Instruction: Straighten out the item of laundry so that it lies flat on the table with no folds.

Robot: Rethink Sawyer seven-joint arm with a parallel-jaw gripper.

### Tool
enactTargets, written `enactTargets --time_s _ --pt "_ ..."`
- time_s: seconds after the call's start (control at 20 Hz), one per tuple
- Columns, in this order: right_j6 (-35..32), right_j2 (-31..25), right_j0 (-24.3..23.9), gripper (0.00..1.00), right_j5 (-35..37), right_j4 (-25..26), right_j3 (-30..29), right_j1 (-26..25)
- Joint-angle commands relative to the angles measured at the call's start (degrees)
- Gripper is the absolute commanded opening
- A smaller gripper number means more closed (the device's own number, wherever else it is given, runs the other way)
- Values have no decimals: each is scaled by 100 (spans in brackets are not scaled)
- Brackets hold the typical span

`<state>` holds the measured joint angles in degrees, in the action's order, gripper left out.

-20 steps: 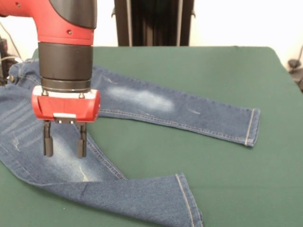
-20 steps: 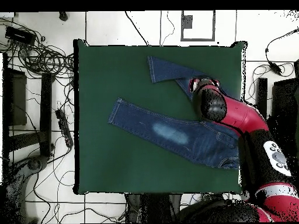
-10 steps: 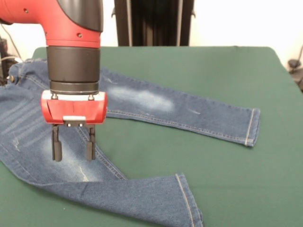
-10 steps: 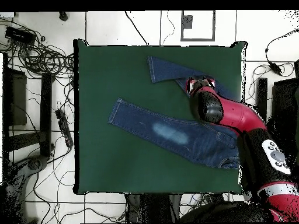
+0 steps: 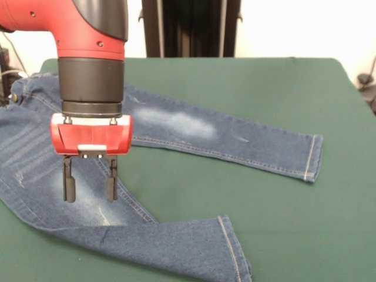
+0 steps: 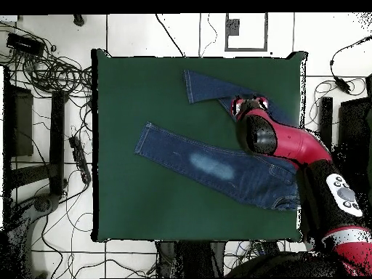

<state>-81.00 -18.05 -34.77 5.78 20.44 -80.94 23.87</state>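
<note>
A: Status on the jeans (image 5: 176,126)?

B: Spread on the table (image 5: 282,88), legs splayed in a V. The leg beyond the gripper (image 5: 88,187) lies straight, cuff out flat. The leg under the gripper bends partway down; its lower part angles off toward the table's near edge, cuff right at the picture's bottom. Waist sits at the table edge on the arm's side, brass button (image 5: 13,97) visible.

A: Gripper state?

B: Fingers pointing down at a tilt, spread a modest gap, holding nothing. Tips hover over the faded patch on the thigh of the bent leg. Can't tell from either view whether they touch the cloth. In the overhead view the arm (image 6: 290,145) covers that spot.

A: So which step?

B: My read: lining up for a grasp on the bent leg. No pinch made yet.

A: Next move?

B: Likely descend, close on a pinch of denim, then drag to take out the bend. Grab point near the thigh looks far from the cuff, so one pull may not straighten it. Risk: dragging shifts the whole garment toward the edge.
</note>
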Motion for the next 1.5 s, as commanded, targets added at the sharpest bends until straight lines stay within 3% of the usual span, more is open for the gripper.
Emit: enactTargets --time_s 0.05,1.1,1.5 --pt "-499 -541 235 100 -61 261 -374 -568" --pt "-547 -200 468 100 -426 357 13 -993" --pt "-638 -624 200 100 -1021 606 -234 -760"
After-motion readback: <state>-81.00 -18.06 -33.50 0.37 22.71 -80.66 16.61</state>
